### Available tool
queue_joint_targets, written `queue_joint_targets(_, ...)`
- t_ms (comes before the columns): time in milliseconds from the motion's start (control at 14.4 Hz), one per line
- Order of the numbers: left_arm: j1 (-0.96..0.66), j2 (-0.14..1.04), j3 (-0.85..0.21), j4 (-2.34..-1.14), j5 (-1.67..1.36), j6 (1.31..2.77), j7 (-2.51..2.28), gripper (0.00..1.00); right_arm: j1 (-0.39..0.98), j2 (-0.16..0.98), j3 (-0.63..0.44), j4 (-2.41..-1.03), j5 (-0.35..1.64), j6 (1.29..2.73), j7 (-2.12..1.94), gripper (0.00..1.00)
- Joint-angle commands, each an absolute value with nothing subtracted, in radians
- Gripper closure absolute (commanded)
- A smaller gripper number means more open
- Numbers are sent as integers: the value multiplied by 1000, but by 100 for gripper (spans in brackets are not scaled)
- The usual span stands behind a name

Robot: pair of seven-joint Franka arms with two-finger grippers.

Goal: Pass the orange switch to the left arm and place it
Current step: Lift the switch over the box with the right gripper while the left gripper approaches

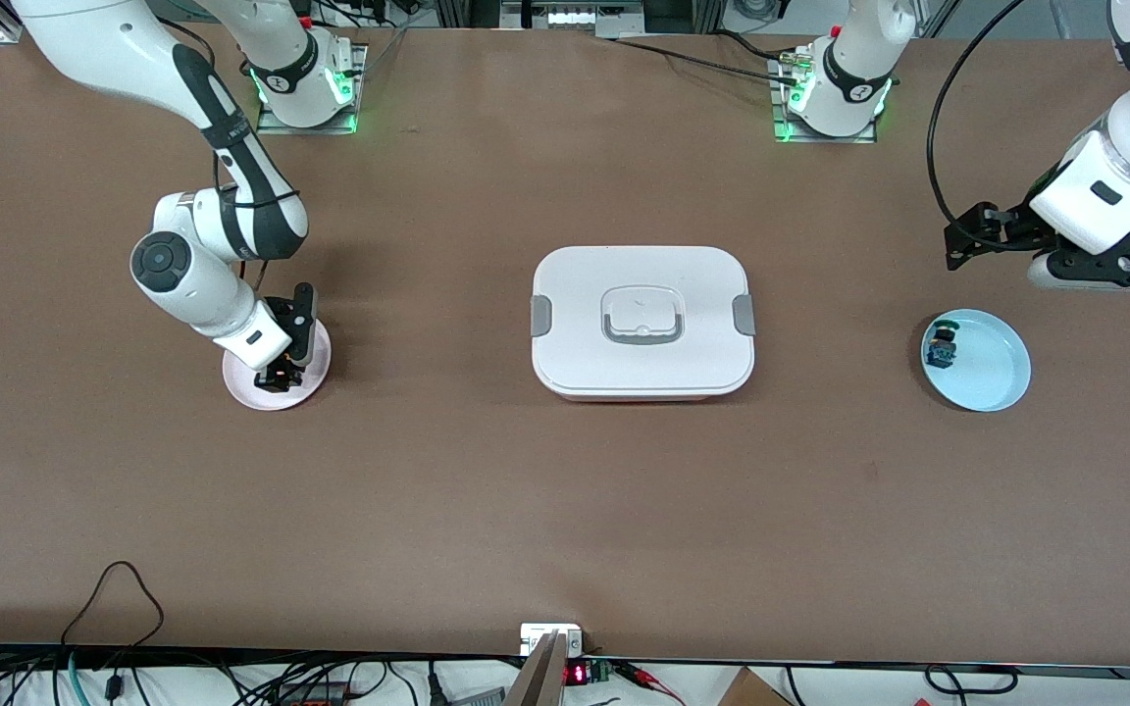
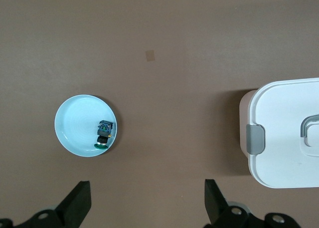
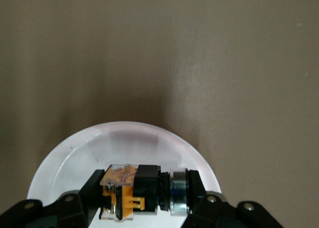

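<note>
Orange switch (image 3: 142, 190) lies on its side in the pink plate (image 1: 310, 378) toward the right arm's end of the desk (image 1: 565, 510), long axis flat along the plate and running straight across the gap of the right gripper (image 1: 276, 373). In the right wrist view the orange-marked clear block is at one end, black body in the middle, silver ring and cap at the other end. Right gripper is down in the plate, clamped on the switch end to end: one finger (image 3: 92, 188) against the clear block, the other against the cap end. Cannot tell whether the switch is touching the plate or just off it. In the front view the switch is mostly hidden by the gripper, only a bit of orange shows at the fingertips. Left gripper (image 2: 147, 203) hangs in the air above the desk at the left arm's end, near the blue plate (image 1: 1001, 378), fingers spread wide, holding nothing; the left arm waits. Blue plate holds a second small part with a green top (image 1: 942, 343), lying on its side by the rim, untouched. White box (image 1: 642, 322) sits lid on in the middle of the desk between the two plates, well apart from both, grey latches on its two short sides, handle flat in the lid.
</note>
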State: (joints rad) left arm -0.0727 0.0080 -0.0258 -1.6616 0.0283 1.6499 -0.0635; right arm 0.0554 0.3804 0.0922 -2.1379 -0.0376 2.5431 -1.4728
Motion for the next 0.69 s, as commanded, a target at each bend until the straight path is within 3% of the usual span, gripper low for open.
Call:
queue_joint_targets(0, -80, 23, -20, -1628, 26, 1626, -63, 0, 52, 341, 138, -2036, 62, 2366, -1486, 98)
queue_joint_targets(208, -80, 23, -21, -1628, 25, 1626, -64, 0, 52, 313, 196, -1976, 211, 2275, -1486, 98)
queue_joint_targets(624, -89, 23, -23, -1628, -20, 1623, -61, 0, 52, 318, 285, -1936, 668, 2276, -1561, 97)
